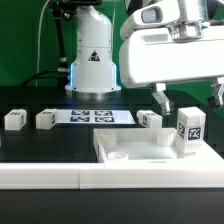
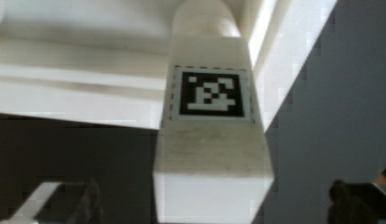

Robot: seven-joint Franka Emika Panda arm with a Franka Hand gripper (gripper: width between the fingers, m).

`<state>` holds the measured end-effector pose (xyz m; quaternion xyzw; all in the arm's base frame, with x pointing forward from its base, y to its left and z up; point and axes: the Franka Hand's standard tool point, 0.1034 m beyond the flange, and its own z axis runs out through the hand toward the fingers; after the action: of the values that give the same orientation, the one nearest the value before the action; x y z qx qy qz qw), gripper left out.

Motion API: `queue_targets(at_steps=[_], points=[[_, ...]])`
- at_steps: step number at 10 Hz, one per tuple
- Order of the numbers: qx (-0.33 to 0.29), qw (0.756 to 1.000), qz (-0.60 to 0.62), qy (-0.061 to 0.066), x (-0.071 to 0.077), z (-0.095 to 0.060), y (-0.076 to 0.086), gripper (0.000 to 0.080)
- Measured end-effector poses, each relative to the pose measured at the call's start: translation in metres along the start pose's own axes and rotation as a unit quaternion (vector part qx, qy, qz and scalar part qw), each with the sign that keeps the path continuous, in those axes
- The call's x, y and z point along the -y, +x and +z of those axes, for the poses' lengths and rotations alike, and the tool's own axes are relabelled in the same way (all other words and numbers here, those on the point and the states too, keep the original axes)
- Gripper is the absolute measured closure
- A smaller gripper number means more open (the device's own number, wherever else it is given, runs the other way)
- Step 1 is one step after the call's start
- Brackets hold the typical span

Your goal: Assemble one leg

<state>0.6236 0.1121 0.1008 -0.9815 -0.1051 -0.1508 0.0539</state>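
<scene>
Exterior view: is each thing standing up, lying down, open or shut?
Tray: flat, rim up.
Upright leg: standing at the tray's corner, not gripped.
Gripper: jaws open, either side of the upright leg.
Loose legs: lying down, apart.

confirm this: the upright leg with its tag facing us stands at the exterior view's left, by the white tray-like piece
Wrong side: the upright leg stands at the exterior view's right, by the white tray-like piece, its tag facing us. The exterior view shows it.
</scene>
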Motion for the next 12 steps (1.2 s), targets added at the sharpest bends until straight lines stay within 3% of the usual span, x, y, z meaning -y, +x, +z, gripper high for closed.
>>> queue_targets(at_steps=[6,9,10,11,12], points=[[0.185,0.982,0.008,0.036,-0.0009,0.0021,-0.0068,0.0151],[0.183,0.982,0.007,0.036,-0.0008,0.0032,-0.0027,0.0151],[0.183,0.982,0.007,0.036,-0.0008,0.0033,-0.0027,0.0239],[0.183,0.982,0.007,0.036,-0.0008,0.0033,-0.0027,0.0376],[0.183,0.982,0.007,0.036,-0.0008,0.0033,-0.0027,0.0376]])
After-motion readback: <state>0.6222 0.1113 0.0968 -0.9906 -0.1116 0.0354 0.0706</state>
